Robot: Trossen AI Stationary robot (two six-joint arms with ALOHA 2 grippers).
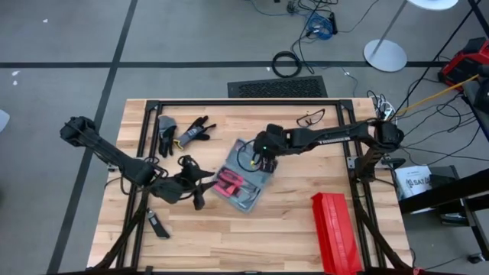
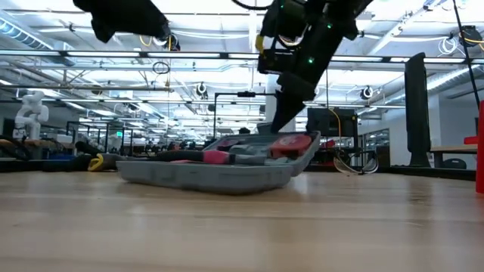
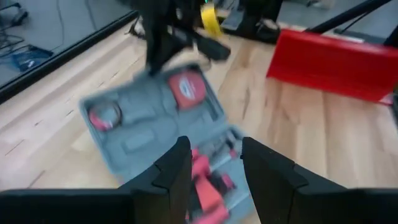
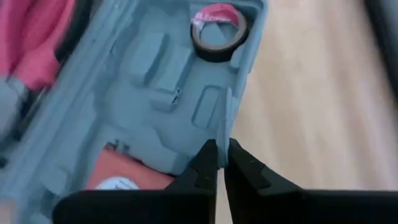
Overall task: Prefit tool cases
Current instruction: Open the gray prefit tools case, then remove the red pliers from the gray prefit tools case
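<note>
Lying open near the middle of the wooden tabletop [image 1: 199, 244], the blue-grey tool case [image 1: 246, 183] shows its grey moulded slots, with red-handled tools [image 1: 227, 182] seated at its left end. Nearest the front edge, a small dark tool [image 1: 157, 224] lies on the left and a long red ribbed box [image 1: 335, 233] stands on the right, well apart from the case. Just left of the case, the left gripper [image 1: 200, 186] hovers above the wood with its jaws spread apart and holding nothing; its wrist view looks past them onto the red handles, a roll of tape [image 3: 104, 115] and a red round tool [image 3: 185, 87] in their slots. Over the far end of the case, the right gripper [image 4: 219, 163] points down, its jaws closed to a narrow slit at the case's rim; whether they pinch the rim cannot be told. In the low view the case's right end sits tilted up off the wood. Farther back, a pair of dark gloves [image 1: 183, 134] lies on the left and safety glasses [image 1: 309, 118] rest near the far edge.
</note>
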